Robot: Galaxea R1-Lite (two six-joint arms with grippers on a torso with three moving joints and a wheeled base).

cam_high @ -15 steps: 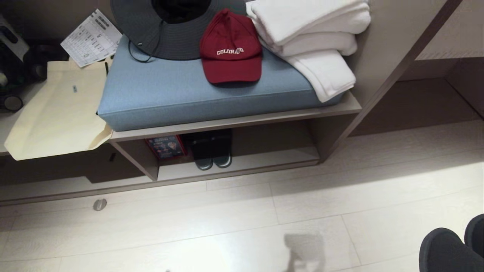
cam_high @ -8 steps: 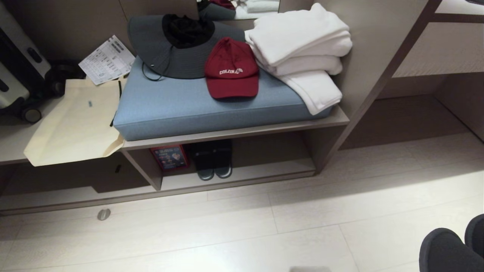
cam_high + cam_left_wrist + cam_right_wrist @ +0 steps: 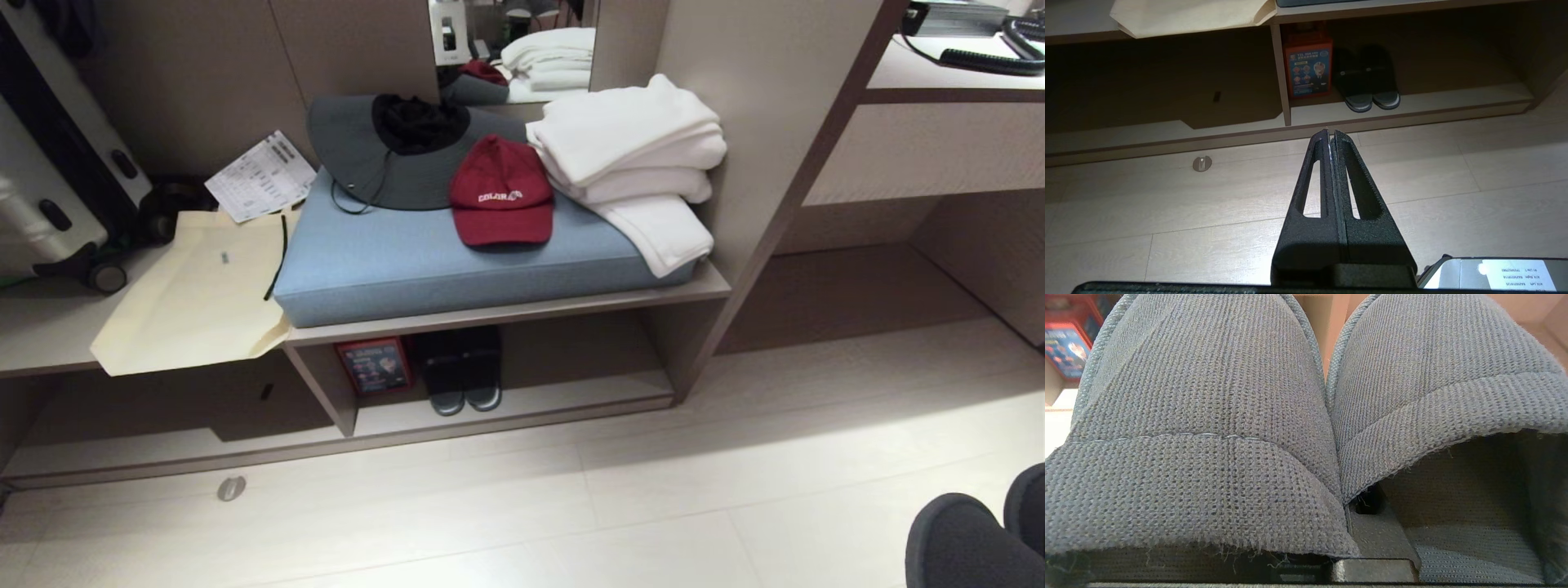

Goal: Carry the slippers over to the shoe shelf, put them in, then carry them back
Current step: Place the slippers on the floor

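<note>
Here your slippers (image 3: 1306, 416) sit side by side, pinched in the right gripper's (image 3: 1367, 522) closed jaws, out in front of the shoe shelf (image 3: 522, 404). A darker pair (image 3: 463, 376) rests inside that shelf. Your left gripper (image 3: 1329, 136) hangs over the floor (image 3: 653, 490), jaws closed and holding nothing.

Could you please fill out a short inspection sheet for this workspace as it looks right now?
Surface: pale plank floor before the shoe shelf.
Job's things: grey-blue slippers held side by side on the right gripper, toes towards the shelf.
Clutter: dark slippers and a red box in the shelf; above, a blue cushion with red cap, grey hat, white towels; beige bag.
Grippers: left gripper shut, empty, over the floor.
Cables: black cord on the desk.
Surroundings: suitcase at left.
</note>
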